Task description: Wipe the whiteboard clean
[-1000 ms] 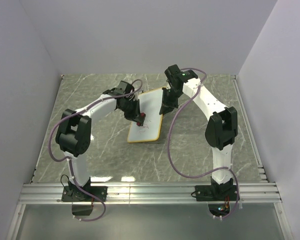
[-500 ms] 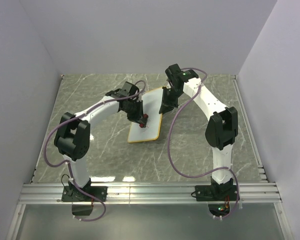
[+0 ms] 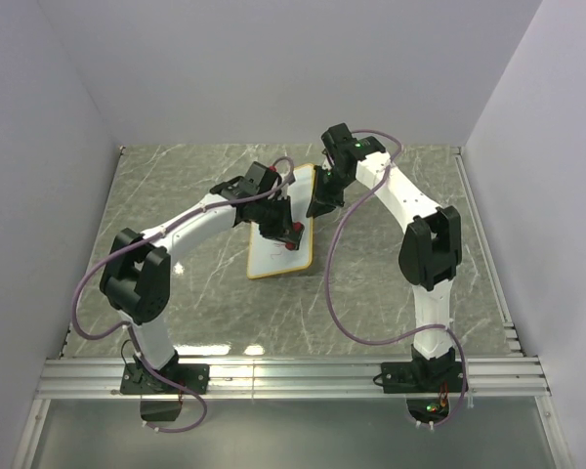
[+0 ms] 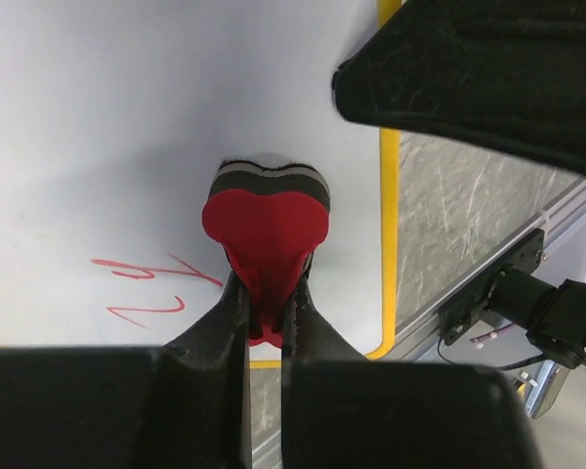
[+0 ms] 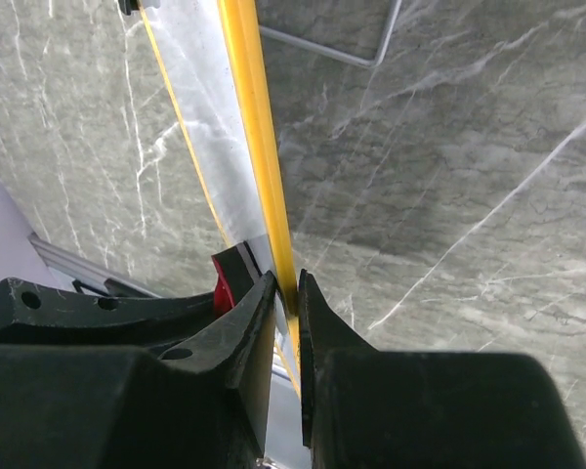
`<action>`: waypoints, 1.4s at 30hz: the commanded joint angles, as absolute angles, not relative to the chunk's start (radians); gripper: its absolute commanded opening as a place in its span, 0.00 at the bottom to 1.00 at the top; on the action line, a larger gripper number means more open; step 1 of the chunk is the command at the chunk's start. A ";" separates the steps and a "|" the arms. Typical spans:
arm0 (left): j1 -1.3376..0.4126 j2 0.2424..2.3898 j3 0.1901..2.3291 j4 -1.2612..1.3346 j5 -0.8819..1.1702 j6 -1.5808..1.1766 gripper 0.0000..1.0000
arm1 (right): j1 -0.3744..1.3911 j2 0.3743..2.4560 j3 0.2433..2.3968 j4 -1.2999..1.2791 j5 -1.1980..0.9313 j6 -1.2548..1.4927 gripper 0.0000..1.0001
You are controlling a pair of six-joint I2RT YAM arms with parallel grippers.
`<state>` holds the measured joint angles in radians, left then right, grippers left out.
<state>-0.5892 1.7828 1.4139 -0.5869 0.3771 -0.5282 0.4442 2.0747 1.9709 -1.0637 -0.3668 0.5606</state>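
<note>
The whiteboard (image 3: 273, 259), white with a yellow frame, lies tilted in the middle of the marble table. My left gripper (image 3: 288, 233) is shut on the red-and-black eraser (image 4: 266, 220) and presses its felt end on the board near the right frame. Red scribbles (image 4: 151, 288) remain at the lower left in the left wrist view. My right gripper (image 3: 319, 203) is shut on the board's yellow frame (image 5: 259, 147) at its right edge; the eraser's red edge (image 5: 221, 290) shows beside its left finger.
The grey marble table (image 3: 195, 270) runs to white walls at the back and sides. An aluminium rail (image 3: 293, 376) with both arm bases lines the near edge. Purple cables loop beside each arm.
My left gripper has slid the eraser to the right across the board, toward its right frame. The board has turned more upright in the top view. The right gripper keeps its hold.
</note>
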 commanded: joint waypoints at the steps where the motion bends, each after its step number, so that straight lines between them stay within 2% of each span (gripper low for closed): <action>1: -0.586 1.815 1.300 -0.591 0.365 -0.520 0.00 | 0.454 2.062 1.999 -0.887 -0.474 0.601 0.00; 15: -0.456 1.802 1.111 -0.522 0.307 -0.476 0.00 | 0.440 2.036 1.951 -0.853 -0.495 0.617 0.00; 23: -0.462 1.790 1.161 -0.541 0.316 -0.497 0.00 | 0.439 2.031 1.951 -0.854 -0.492 0.623 0.00; 32: -0.586 1.730 1.342 -0.560 0.333 -0.606 0.00 | 0.437 2.036 1.940 -0.827 -0.511 0.657 0.00; 42: -0.600 1.700 1.327 -0.548 0.288 -0.618 0.00 | 0.439 2.022 1.910 -0.807 -0.518 0.675 0.00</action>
<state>-0.5770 1.7294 1.3304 -0.5911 0.2657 -0.5987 0.4095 2.0537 1.9224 -0.9249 -0.4484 0.6029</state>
